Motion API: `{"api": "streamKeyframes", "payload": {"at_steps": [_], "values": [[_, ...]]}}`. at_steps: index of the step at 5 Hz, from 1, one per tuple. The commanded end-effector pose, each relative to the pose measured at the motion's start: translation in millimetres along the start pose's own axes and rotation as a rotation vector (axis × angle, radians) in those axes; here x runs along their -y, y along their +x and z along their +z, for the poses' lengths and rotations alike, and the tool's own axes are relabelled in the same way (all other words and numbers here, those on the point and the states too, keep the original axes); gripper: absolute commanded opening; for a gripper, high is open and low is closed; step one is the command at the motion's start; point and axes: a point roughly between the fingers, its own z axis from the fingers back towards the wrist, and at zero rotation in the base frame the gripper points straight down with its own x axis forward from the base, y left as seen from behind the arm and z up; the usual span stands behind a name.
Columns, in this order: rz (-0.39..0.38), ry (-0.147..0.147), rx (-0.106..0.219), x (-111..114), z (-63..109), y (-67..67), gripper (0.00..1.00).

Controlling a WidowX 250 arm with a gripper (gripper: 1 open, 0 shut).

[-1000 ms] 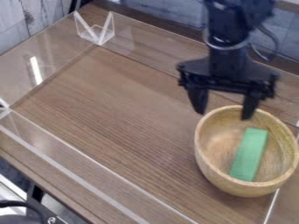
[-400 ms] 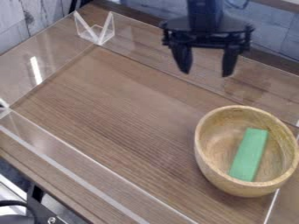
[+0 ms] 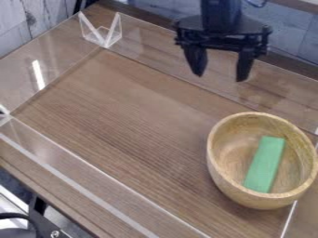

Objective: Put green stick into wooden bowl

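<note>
Green stick (image 3: pixel 266 164) lying inside wooden bowl (image 3: pixel 224 165), tool (image 3: pixel 221 69) empty with jaws spread, arm cropped at top edge

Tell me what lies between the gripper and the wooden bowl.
Nothing: in the camera view only bare wooden tabletop separates the open gripper from the wooden bowl, which holds the green stick.
</note>
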Motion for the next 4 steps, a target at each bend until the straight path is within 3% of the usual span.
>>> {"api": "streamKeyframes", "payload": {"at_steps": [1,2,3,4], "values": [[-0.022,-0.017,0.034,-1.9,10.1,-0.2,1.0],[0.01,-0.014,0.038,25.7,15.3,-1.4,1.0],[0.02,-0.005,0.044,45.6,19.9,-2.1,0.0],[0.015,0.003,0.053,36.0,22.2,-6.2,1.0]]}}
